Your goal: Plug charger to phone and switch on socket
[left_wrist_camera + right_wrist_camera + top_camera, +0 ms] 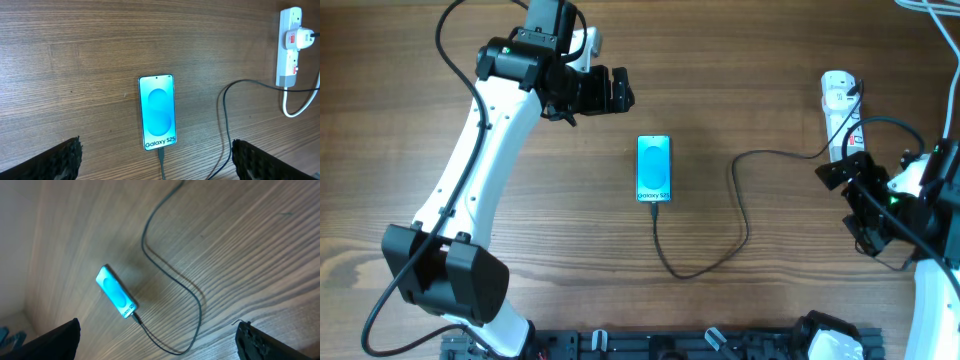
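Note:
The phone (654, 168) lies flat mid-table, its cyan screen lit, also seen in the left wrist view (157, 112) and the right wrist view (116, 291). The charger's thin black cable (744, 215) loops from the phone's near end over to the white socket (839, 100) at the far right. Its small plug (161, 155) sits in the phone's port. A white adapter (298, 37) is in the socket (289, 47). My left gripper (617, 90) hovers open, up and left of the phone. My right gripper (852, 205) hangs open just near of the socket, holding nothing.
The socket's white lead (295, 107) curls off its near end. More white cables (932, 25) run off the far right corner. A black rail (670, 345) lines the table's near edge. Both arm bases stand at the near corners.

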